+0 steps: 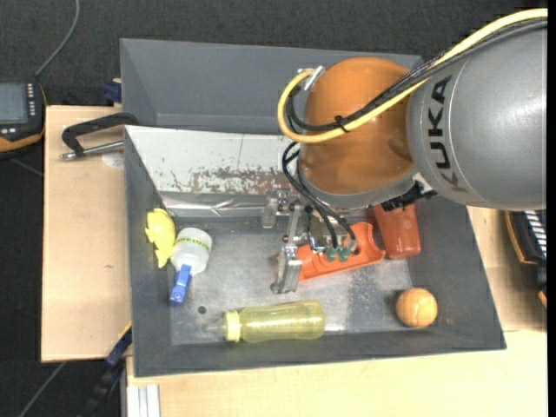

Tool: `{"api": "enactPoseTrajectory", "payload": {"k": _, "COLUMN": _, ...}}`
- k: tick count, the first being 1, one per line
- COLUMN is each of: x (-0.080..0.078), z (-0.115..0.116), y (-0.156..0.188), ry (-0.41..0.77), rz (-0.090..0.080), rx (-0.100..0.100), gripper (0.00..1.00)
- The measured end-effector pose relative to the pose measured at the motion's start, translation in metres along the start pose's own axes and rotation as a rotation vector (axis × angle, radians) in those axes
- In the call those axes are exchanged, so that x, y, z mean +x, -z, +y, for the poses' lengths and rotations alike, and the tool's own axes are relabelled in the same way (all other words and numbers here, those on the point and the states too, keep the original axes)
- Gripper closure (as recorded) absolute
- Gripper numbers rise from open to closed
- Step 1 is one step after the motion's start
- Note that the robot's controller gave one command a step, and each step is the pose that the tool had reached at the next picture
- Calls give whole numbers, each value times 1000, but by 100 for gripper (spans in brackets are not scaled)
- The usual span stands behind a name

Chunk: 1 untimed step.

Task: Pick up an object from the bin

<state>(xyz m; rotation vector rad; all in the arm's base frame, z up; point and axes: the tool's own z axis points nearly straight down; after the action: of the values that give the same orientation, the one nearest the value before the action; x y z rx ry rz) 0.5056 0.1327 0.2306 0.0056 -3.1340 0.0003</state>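
hovering low in the bin, claw meets the left end of a flat orange-red plastic piece; wide or narrow, cannot tell. red cylinder and orange ball right of claw, yellowish bottle just below it.

Bottle lies in front, ball right of it (apart), dropper behind-left
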Motion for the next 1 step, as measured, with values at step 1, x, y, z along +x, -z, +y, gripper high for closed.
{"api": "enactPoseTrajectory", "payload": {"k": 1, "x": -2, "z": -1, "y": 4, "ry": -2, "rz": -9, "rx": -2, "gripper": 0}}
